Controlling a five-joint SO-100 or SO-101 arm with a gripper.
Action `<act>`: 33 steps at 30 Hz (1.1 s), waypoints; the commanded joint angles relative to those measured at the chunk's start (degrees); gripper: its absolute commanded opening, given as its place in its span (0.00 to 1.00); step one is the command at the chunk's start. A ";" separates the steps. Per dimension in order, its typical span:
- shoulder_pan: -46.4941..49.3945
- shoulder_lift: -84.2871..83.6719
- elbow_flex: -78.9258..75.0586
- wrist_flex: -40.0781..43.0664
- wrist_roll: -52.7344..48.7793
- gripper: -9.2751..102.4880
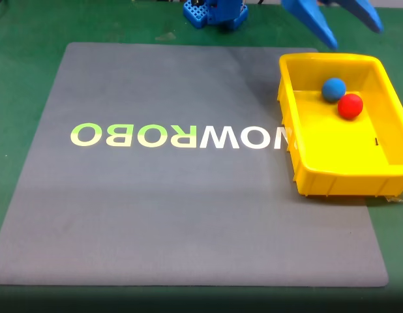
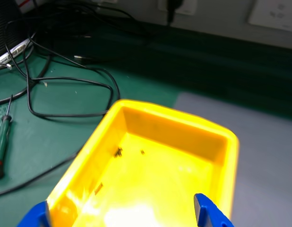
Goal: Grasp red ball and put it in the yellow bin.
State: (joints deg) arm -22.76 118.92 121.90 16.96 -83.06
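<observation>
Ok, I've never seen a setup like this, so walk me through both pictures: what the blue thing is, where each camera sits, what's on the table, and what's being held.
The blue thing is a small robot arm. In the fixed view, a camera standing still looks down at the table; the arm's base sits at the top edge, and its gripper, a two-finger claw, hangs open above the yellow bin. It holds nothing.

On the green table lies a grey mat with pale lettering. The bin stands at the mat's right side in that view. Inside it lie the red ball and a blue ball, side by side and about touching.

The wrist view comes from a camera riding on the arm. It looks down into the bin, with the two blue fingertips at the bottom edge. Past the bin lie black cables and a screwdriver.
</observation>
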 commanded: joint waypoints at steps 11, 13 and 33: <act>10.37 53.79 24.43 38.14 3.69 0.08; 12.39 57.74 28.56 41.84 3.96 0.08; 24.79 71.63 55.72 53.61 2.37 0.08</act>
State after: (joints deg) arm 0.44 189.84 175.87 70.40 -80.77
